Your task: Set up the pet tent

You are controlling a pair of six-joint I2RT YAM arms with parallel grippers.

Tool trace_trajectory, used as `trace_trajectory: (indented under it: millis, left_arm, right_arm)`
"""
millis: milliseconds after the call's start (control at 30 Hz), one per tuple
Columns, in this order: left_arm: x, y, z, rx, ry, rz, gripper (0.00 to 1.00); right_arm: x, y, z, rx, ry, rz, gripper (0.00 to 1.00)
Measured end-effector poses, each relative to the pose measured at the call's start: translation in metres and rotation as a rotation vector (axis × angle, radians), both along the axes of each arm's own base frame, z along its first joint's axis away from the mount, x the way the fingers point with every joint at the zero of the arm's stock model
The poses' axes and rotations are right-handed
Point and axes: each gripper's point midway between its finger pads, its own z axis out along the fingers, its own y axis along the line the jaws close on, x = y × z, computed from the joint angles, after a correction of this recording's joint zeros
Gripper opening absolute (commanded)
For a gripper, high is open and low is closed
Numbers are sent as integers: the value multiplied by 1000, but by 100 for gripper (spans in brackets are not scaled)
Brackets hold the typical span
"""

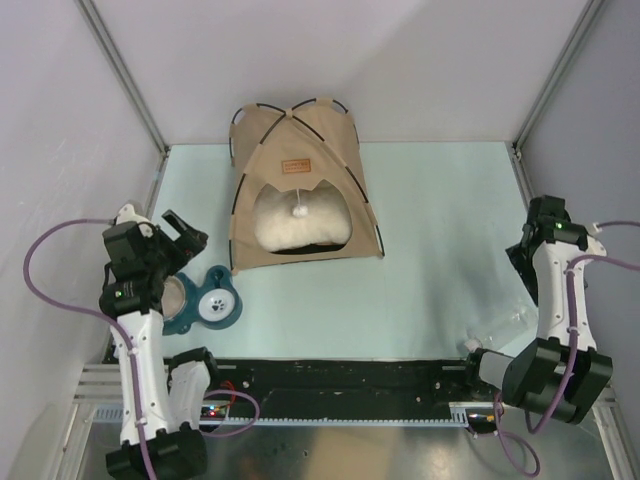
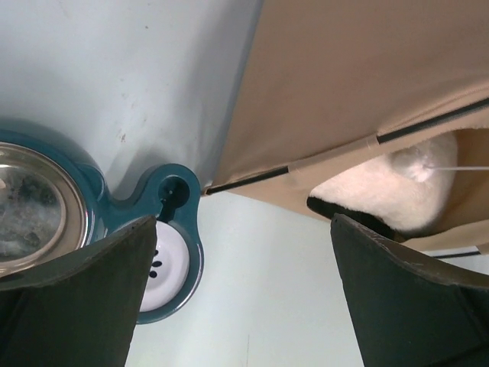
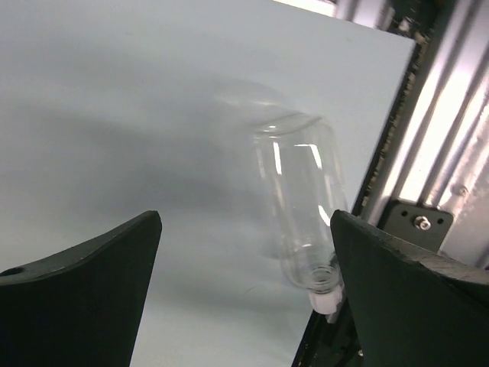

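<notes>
At the left side, the left claw (image 1: 187, 233) hangs above the tabletop (image 1: 430, 250) with its jaws wide apart and holds nothing. Just under it, close to the left edge, lies a teal feeder (image 1: 190, 318) with two bowls. The steel bowl (image 2: 30, 206) shows a grey mottled surface, and I cannot tell if this is content or reflection. The white bowl (image 2: 164, 264) has a dark paw print on its bottom. In the left wrist view, the near left corner of the tent is just beside the feeder, with almost no free tabletop between them.

The pet tent (image 1: 300, 150) stands upright at the far middle of the tabletop, its back against the rear wall (image 1: 400, 70). Its thin black poles (image 1: 262, 107) cross over the top. The brown label patch (image 1: 296, 167) sits above the opening, and the white pompom (image 1: 299, 210) hangs in the opening. Inside lies a cream pillow (image 1: 300, 230).

To the right of the tent the tabletop is wide and free up to the right edge. Near the near right corner, a clear bottle (image 3: 298, 206) lies on its side, its white neck close to the black rail (image 1: 350, 375). The right claw (image 3: 244, 298) hovers above it, jaws wide, gripping nothing.
</notes>
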Motion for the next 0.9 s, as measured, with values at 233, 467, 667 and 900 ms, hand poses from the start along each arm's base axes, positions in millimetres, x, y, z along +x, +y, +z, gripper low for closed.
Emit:
trace_trajectory:
  millis: [233, 467, 667, 900]
  left_arm:
    - [14, 13, 11, 21, 19, 52, 100]
    - [20, 21, 15, 27, 29, 91, 100]
    - [20, 26, 15, 39, 37, 116, 100]
    - [21, 28, 18, 34, 44, 126, 100]
  right_arm:
    - [-33, -9, -20, 44, 28, -130, 99]
    - [-55, 0, -58, 141, 79, -198, 99]
    - [-67, 11, -83, 181, 101, -192, 99]
    - [-67, 16, -100, 209, 101, -172, 99]
